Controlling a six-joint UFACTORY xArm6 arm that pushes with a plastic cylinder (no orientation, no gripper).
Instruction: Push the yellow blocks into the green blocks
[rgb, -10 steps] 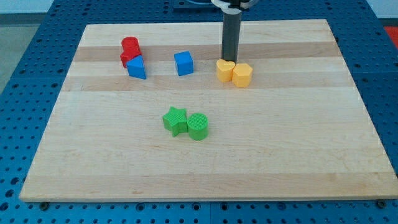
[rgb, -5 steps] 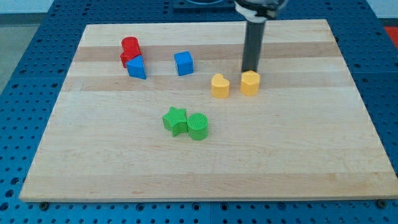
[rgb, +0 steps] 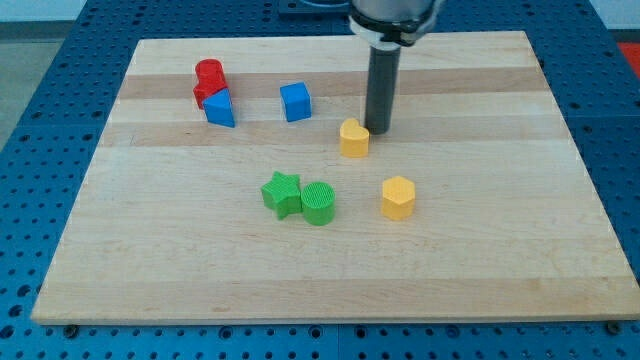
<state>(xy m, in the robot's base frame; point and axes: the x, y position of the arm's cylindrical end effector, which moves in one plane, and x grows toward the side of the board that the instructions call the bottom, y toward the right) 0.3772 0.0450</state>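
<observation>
My tip (rgb: 379, 130) is set just right of the yellow heart block (rgb: 353, 138), lobes toward the view's top. Yellow hexagonal block (rgb: 397, 197) stands upright, right of green star (rgb: 282, 193) and green cylinder (rgb: 318, 204). No pincer is fitted; no writing is seen.

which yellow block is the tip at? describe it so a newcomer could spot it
On the wooden board, find my tip right of centre. The yellow heart block sits just to its lower left. The other yellow, a hexagonal block, lies apart, right of the green pair.
</observation>
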